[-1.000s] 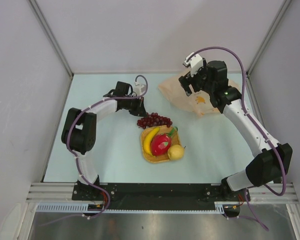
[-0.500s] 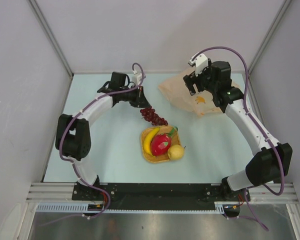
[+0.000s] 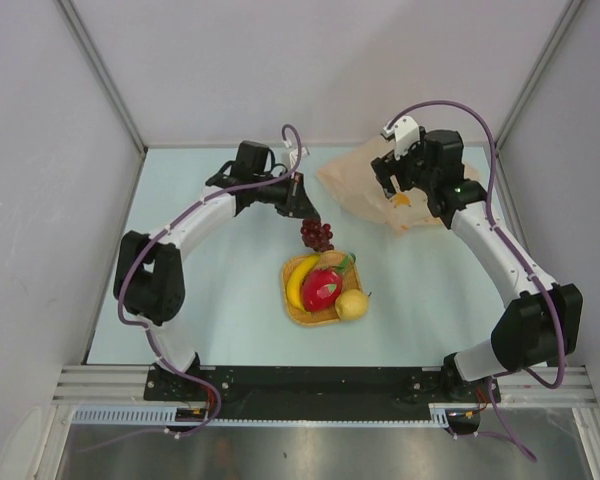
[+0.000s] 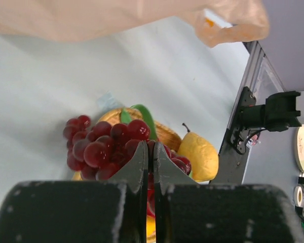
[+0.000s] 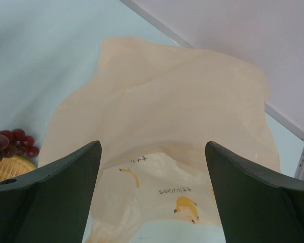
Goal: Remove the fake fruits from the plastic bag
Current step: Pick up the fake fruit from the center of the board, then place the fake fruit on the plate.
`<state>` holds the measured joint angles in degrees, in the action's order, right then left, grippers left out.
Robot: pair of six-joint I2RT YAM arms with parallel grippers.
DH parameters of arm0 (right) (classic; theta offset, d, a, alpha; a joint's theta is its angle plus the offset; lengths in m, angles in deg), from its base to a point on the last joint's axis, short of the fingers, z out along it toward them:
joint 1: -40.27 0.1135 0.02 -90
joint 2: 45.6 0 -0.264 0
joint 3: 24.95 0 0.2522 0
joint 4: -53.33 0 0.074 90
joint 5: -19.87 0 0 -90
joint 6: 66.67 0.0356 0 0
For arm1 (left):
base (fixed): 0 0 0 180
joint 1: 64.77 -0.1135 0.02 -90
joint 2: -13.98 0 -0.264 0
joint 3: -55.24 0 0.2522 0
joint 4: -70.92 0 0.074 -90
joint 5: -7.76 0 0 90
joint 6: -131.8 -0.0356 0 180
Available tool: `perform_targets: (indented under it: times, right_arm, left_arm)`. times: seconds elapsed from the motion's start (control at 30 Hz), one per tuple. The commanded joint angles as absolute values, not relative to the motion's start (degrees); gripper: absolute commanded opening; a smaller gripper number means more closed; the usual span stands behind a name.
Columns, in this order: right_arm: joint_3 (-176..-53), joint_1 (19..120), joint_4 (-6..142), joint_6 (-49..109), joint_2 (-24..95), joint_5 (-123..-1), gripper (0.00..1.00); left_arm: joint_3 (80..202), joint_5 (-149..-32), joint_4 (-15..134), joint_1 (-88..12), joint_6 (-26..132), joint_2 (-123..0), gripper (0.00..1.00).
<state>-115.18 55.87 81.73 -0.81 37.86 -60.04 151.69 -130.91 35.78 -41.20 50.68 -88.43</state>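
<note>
Left gripper [image 4: 149, 152] pinches the grapes [image 4: 99, 149], contact point hidden.

Small print on the plastic bag [image 5: 177, 116] is unreadable.

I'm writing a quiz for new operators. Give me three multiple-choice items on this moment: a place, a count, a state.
1. Where on the table does the plastic bag lie? A) far right B) near left C) centre
2. How many fruits lie in the tray? A) one B) three C) five
3. The right gripper is: A) open B) shut on the bag C) shut on a fruit
Key: 1 A, it lies far right, under the right gripper. 2 B, banana, red fruit, yellow fruit; the left gripper holds the grapes. 3 A, its fingers stand wide apart.
</note>
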Motion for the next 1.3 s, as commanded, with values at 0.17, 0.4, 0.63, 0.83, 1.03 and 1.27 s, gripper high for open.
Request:
perform_targets:
  times: [0.17, 0.4, 0.63, 0.83, 1.03, 1.27]
  right_arm:
    - [-113.24, 54.42, 78.61, -0.49, 35.17, -58.70, 0.89]
    - [-112.28, 54.16, 78.34, -0.40, 35.17, -57.91, 0.89]
    - [-111.57, 53.98, 78.08, -0.57, 34.99, -57.65, 0.89]
    - [-110.43, 53.54, 77.91, -0.49, 34.38, -57.47, 0.90]
    - [-109.73, 53.02, 77.82, -0.31, 34.03, -57.21, 0.90]
    - [-109.55, 53.02, 78.08, -0.05, 33.68, -56.95, 0.90]
  left_arm:
    - [154.69, -133.49, 36.25, -37.00, 50.41, -80.33, 0.00]
    - [149.95, -131.91, 35.19, -35.68, 48.48, -78.22, 0.00]
    - [145.47, -129.35, 33.52, -35.33, 44.96, -78.92, 0.00]
    - [143.53, -128.83, 33.08, -34.80, 43.91, -78.83, 0.00]
    - [141.86, -127.60, 31.50, -34.71, 42.24, -77.52, 0.01]
    - [138.70, -125.31, 29.57, -34.71, 38.37, -75.76, 0.12]
